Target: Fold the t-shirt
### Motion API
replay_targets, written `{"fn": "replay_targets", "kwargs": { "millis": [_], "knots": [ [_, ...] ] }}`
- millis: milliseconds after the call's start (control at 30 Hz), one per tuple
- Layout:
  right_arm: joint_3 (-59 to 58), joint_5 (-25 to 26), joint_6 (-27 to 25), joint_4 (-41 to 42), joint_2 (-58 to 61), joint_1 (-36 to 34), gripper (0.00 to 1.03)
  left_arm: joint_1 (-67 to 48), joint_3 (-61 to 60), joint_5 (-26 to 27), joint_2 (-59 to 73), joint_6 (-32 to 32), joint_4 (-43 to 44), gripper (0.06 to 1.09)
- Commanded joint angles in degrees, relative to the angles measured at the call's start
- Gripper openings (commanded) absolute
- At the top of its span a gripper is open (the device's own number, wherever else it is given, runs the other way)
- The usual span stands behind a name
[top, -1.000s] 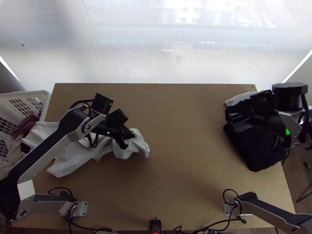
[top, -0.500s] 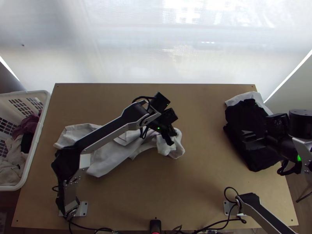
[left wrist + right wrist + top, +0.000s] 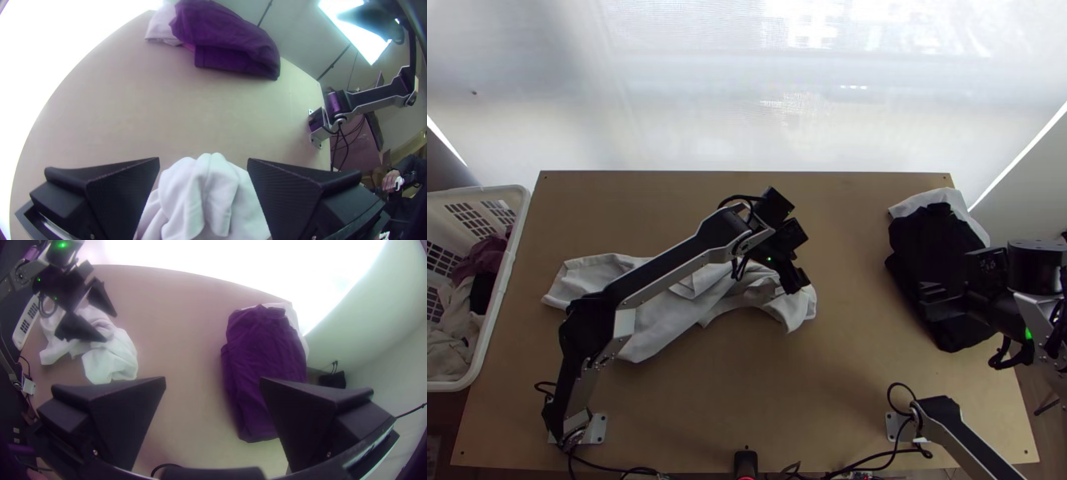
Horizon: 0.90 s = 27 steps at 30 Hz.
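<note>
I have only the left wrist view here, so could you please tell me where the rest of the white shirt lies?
Observer: In the top view, the white shirt lies loosely rumpled beneath the left arm, its far end pointing towards the laundry basket but short of it.

Operator: Thank you. Is the right gripper holding anything?

Observer: No; in the right wrist view, the right gripper has its fingers wide apart, with no cloth pinched between them.

Left fingers (image 3: pixel 795 281) parted, right fingers (image 3: pixel 943 309) parted
</note>
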Motion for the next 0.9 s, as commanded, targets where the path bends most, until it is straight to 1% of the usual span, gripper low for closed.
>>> {"fn": "replay_targets", "kwargs": {
  "millis": [0, 67, 133, 200, 233, 267, 333, 433, 533, 700, 767, 867],
  "knots": [
    [-3.0, -0.1, 0.4, 0.9, -0.3, 2.5, 0.98, 5.9, -0.9, -1.2, -7.8, 0.1, -2.2, 1.04],
    [-3.2, -0.3, 0.5, 1.0, 0.0, 3.1, 0.98, 8.9, -5.0, -1.2, -13.4, 1.5, -2.4, 1.04],
    [-4.1, -1.2, 0.7, 1.0, 0.2, 4.2, 0.98, 11.3, -10.5, -1.7, -18.8, 5.9, -3.3, 1.04],
    [-5.4, -2.6, 0.9, 1.0, 0.8, 5.9, 0.98, 13.0, -16.1, -4.0, -23.7, 11.0, -7.1, 1.03],
    [-5.7, -3.5, 0.9, 1.2, 1.4, 6.7, 0.98, 14.2, -19.4, -4.3, -26.3, 13.1, -8.5, 1.03],
    [-5.8, -3.9, 1.2, 1.6, 2.2, 7.4, 0.98, 15.7, -22.8, -4.3, -28.9, 14.5, -8.9, 1.03],
    [-5.3, -6.5, 2.0, 2.7, 4.6, 8.2, 0.98, 19.3, -28.6, -4.4, -33.5, 16.3, -9.1, 1.03],
    [-4.1, -10.9, 3.1, 3.9, 9.2, 10.7, 0.98, 24.9, -34.8, -4.4, -38.6, 17.9, -9.1, 1.03],
    [-2.7, -12.8, 2.9, 4.2, 14.5, 15.7, 0.98, 29.2, -39.9, -4.4, -41.8, 20.0, -8.8, 1.03],
    [-0.1, -12.6, 1.7, 8.1, 22.1, 24.6, 0.98, 32.3, -45.9, -5.1, -45.3, 20.3, -6.5, 1.03],
    [-0.2, -12.6, 0.6, 8.7, 25.8, 27.2, 0.98, 32.2, -48.8, -8.5, -46.2, 20.3, -4.0, 1.03],
    [0.7, -12.5, -0.4, 10.7, 30.8, 29.9, 0.98, 32.1, -51.1, -10.4, -47.3, 19.7, -2.3, 1.03]
  ]
}}
